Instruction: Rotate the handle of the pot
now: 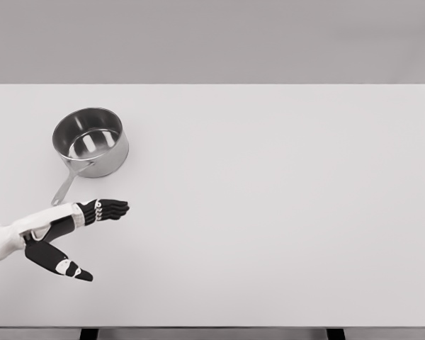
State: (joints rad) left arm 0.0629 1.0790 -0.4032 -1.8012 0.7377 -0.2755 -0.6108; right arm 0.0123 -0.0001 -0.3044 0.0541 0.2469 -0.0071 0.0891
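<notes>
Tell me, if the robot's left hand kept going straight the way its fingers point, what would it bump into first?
Probably nothing. The left hand points right across the bare table. The pot and its handle sit above and behind that line, so the way looks free as far as the picture shows.

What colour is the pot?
The pot is shiny silver metal, handle included. The head view shows it best.

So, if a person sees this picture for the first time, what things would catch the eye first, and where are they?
First the shiny steel pot, upright on the far left part of the white table, its handle pointing toward the near-left. Just below the handle's tip, not touching it, is the left hand with dark fingers spread open, holding nothing. No right arm shows.
</notes>
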